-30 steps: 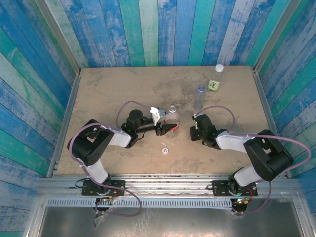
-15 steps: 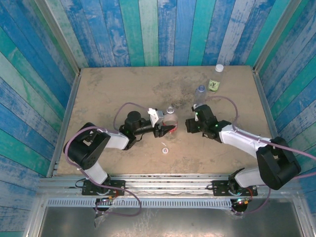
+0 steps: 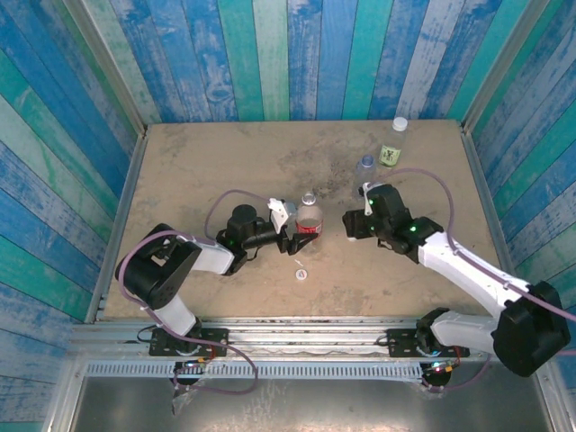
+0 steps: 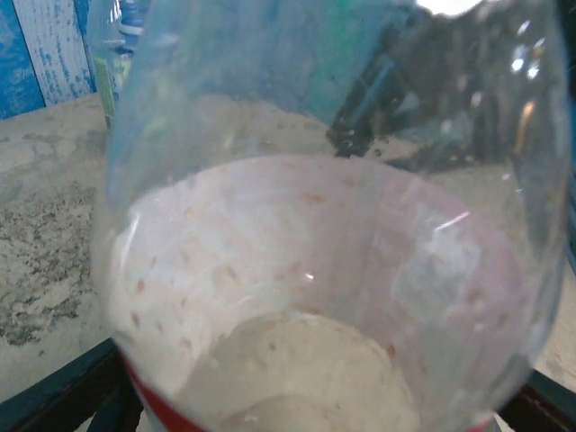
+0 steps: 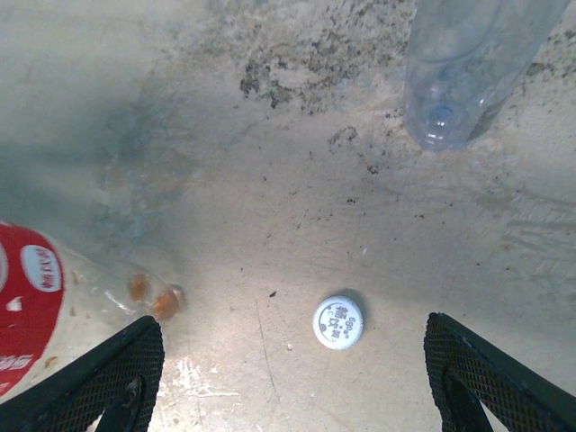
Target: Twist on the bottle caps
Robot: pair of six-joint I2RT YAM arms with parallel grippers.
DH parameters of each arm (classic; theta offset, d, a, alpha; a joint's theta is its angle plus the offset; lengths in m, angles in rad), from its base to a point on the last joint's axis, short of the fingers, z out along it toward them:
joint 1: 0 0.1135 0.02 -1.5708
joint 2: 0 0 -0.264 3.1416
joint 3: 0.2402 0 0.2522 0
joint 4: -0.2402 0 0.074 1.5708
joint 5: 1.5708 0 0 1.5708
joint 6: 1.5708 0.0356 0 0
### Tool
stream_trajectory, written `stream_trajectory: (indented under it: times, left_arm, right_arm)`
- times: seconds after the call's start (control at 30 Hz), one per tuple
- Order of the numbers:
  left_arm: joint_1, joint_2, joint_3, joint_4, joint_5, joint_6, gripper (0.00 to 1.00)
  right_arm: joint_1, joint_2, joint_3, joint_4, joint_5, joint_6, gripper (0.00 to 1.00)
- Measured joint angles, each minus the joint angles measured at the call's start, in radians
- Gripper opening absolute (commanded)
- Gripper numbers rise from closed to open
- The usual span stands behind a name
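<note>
The red-labelled bottle (image 3: 309,220) appears to stand upright near the middle of the table (image 3: 198,171), its mouth open. The left gripper (image 3: 295,237) reaches in from the left, low against the bottle. In the left wrist view the bottle sits between the dark fingers (image 4: 54,396), but I cannot tell whether they press on it or stand just off it.

The right gripper (image 5: 290,346) hovers just right of that bottle with its fingers spread wide, holding nothing. A small white cap (image 5: 338,322) lies on the table below the gap between them.

A second cap (image 3: 300,274) lies loose between the red-labelled bottle and the near edge. The plain bottle (image 3: 364,166) stands open-mouthed towards the far right corner. The green-labelled bottle (image 3: 393,148) stands just beyond it, close to the far edge, with a white cap on top.
</note>
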Motion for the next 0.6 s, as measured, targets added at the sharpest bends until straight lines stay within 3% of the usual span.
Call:
stream_trajectory:
  times: [0.3, 0.6]
  left_arm:
    - [-0.001, 0.0, 0.0, 0.021, -0.006, -0.02, 1.0]
    - [-0.023, 0.0, 0.0, 0.066, -0.006, -0.04, 0.96]
  right_arm:
    - [0.0, -0.079, -0.005, -0.037, 0.0, 0.0, 0.78]
    - [0.0, -0.091, -0.02, -0.048, -0.001, 0.0, 0.78]
